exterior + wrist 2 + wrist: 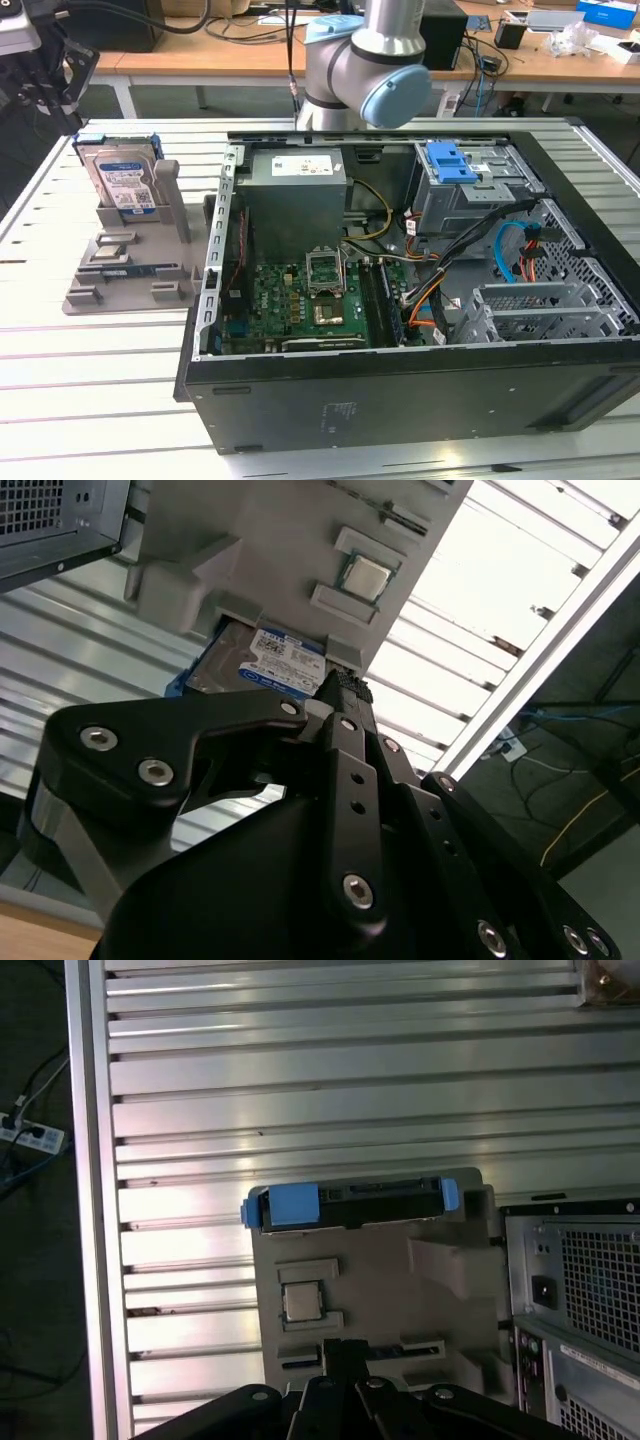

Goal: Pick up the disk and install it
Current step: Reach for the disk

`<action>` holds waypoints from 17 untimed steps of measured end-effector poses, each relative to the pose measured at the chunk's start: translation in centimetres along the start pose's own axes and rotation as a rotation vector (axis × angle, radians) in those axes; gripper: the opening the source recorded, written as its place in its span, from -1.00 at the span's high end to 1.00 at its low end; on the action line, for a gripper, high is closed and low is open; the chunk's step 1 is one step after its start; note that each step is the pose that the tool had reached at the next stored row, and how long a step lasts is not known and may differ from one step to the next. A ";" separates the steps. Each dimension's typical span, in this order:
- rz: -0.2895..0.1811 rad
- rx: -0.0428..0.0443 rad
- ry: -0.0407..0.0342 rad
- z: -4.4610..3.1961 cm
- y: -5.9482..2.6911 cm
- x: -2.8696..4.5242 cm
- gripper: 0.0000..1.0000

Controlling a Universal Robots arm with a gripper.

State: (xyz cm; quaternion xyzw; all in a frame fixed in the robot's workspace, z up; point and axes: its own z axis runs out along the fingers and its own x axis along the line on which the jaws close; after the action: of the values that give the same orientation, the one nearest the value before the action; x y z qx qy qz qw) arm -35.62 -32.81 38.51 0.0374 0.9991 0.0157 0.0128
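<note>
The disk stands on edge in the back slot of a grey holder. The holder sits on the slatted table, just beside the open case on the exterior view's left. Nothing has lifted it yet: its label faces out and its blue rails sit between the slot walls.

The gripper hangs above the holder, apart from the disk and touching nothing. In both wrist views its jaws look pressed together and empty.

As I read it, the step in hand is the reach for the disk, and it calls for care in lining up. The jaws need to spread wider than the disk before they go down. They should straddle it squarely, centred along its top edge, clear of the slot walls and of the chip lying lower on the holder. A skewed grip could jam the rails in the slot, so the pull is best straight along the slot.
</note>
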 end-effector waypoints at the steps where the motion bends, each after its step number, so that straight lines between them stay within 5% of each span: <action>1: 0.000 0.0006 0.0000 0.01 0.13 0.09 0.79; 17: 0.000 0.0026 -0.0001 0.08 0.85 0.80 0.79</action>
State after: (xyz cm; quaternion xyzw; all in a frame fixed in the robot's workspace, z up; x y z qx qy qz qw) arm -36.36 -31.91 38.44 0.0373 0.9991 0.0145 0.0128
